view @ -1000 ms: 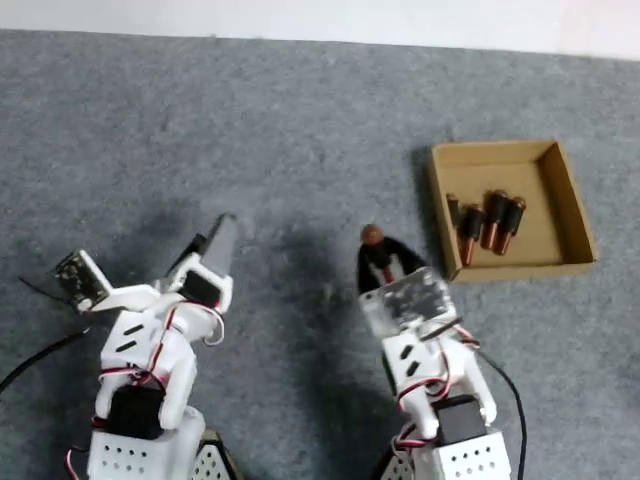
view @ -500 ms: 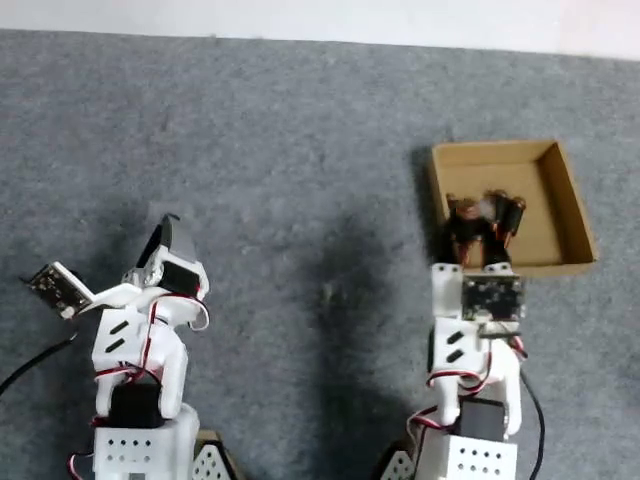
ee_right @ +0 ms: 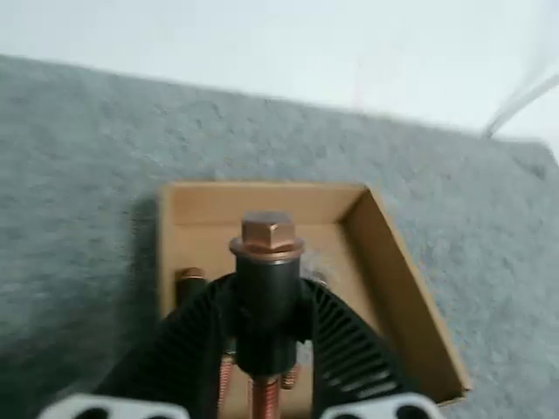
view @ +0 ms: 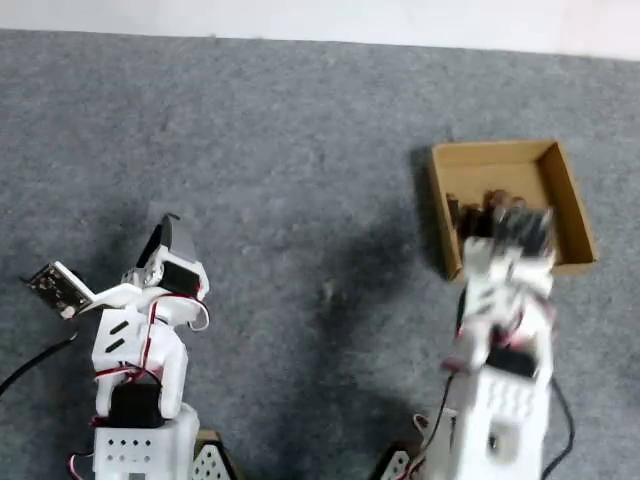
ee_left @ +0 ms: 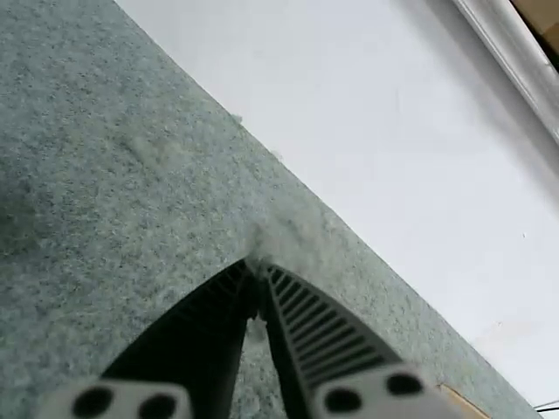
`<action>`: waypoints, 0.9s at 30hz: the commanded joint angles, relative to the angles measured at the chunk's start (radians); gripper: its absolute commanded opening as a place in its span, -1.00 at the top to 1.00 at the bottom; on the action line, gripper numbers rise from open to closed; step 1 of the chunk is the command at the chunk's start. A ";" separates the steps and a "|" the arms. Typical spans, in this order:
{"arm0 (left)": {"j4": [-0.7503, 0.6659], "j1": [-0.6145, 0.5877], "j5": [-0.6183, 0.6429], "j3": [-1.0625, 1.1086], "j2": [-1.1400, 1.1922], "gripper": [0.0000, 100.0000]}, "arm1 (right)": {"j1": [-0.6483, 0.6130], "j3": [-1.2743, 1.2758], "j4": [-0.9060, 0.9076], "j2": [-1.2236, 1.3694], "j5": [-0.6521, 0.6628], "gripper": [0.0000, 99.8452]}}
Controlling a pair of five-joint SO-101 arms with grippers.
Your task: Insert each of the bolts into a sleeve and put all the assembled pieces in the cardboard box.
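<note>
The work surface is a grey carpet [view: 300, 130] that covers the table. I use the cardboard box [view: 563, 180] as my reference for every position.

1. Left gripper [view: 168, 225]: it is held raised over the carpet, well apart from the box, on the side of the box's left wall. In the left wrist view the left gripper [ee_left: 256, 266] has its two black fingers closed tip to tip with nothing between them.

2. Right gripper [ee_right: 265, 292]: it sits at the box's near wall, above the box interior. Its fingers are clamped on a dark sleeve [ee_right: 265, 301], which stands upright. A copper bolt [ee_right: 266, 234] sits in that sleeve: its hexagonal head rests on the sleeve's top end and its threaded shank shows below the fingers. In the high view the right arm is blurred, and I cannot tell the claw's outline there.

3. Box contents: further assembled pieces [view: 490, 205] lie on the box floor, toward its left wall and near wall. I cannot count them.

4. Beyond the box's far wall the carpet ends at a white wall [view: 300, 15].
</note>
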 commanded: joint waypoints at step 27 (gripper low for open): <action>-0.023 0.015 -0.008 0.019 -0.008 0.99 | 0.131 -1.288 0.631 1.218 -0.021 0.61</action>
